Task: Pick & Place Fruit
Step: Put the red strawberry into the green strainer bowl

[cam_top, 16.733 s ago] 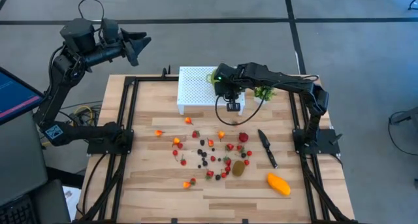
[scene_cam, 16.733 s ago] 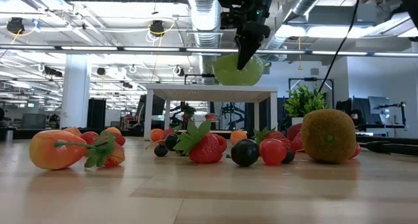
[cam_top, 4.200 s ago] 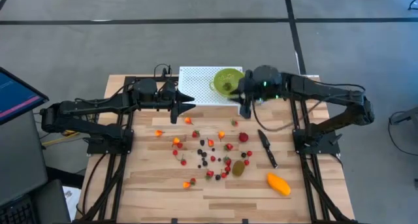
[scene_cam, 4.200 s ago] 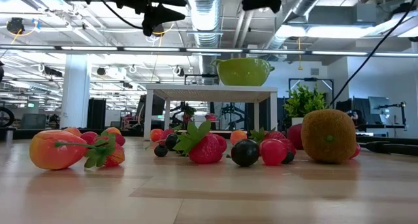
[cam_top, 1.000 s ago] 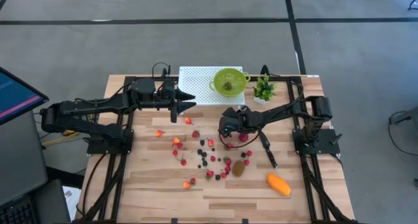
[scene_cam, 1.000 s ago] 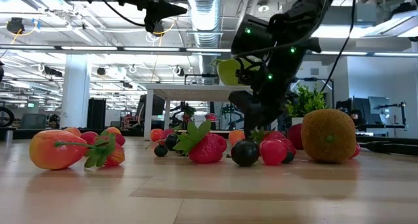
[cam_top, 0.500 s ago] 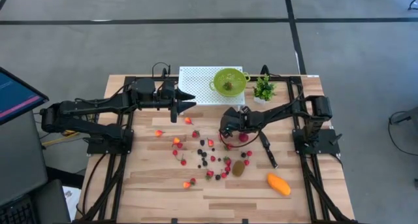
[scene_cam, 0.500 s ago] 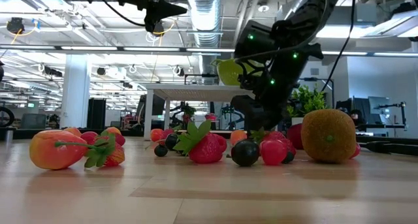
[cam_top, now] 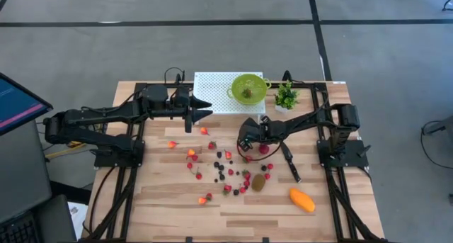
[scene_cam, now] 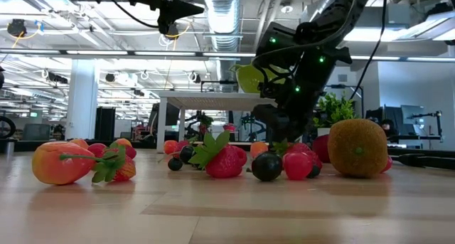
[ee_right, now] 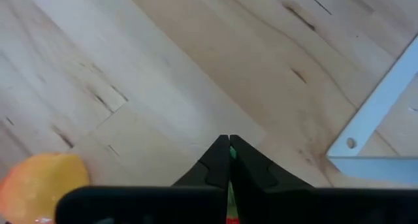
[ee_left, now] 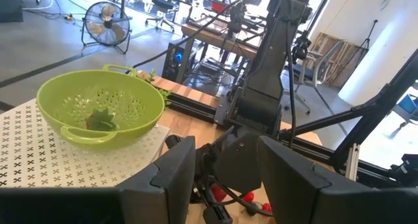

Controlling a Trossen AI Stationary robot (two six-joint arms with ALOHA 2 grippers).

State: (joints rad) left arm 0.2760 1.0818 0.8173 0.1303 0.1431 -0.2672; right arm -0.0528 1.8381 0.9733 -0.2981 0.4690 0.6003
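Small red, orange and dark fruit pieces (cam_top: 223, 168) lie scattered on the wooden table, with a brown kiwi (cam_top: 259, 182) and an orange-yellow mango (cam_top: 301, 199) nearer the front. My right gripper (cam_top: 243, 149) points steeply down at the far side of the scatter, shut on a thin green strip (ee_right: 230, 153). An orange piece (ee_right: 32, 185) lies beside it. My left gripper (cam_top: 205, 110) hangs open in the air by the white stand (cam_top: 212, 94), with nothing between its fingers. A green colander (cam_top: 247, 88) holding one fruit (ee_left: 99, 119) sits on the stand. My right gripper pinches a thin green strip (ee_right: 230, 152) between its two fingertips, seemingly the leaf of a small fruit. A little red shows farther back between the fingers. The fingers come from above, slanting down from the table's right. The rest of the piece is hidden under the fingers.
A slim black knife (cam_top: 289, 160) lies right of the fruit, close to my right arm. A small green potted plant (cam_top: 286, 96) stands at the far right by the stand. Black rails run along the table's left and right sides. Bare wood lies at the near left.
My right gripper has shut its fingers low over the far side of the fruit scatter, after coming down from the stand. The fruit on the table lies as before.
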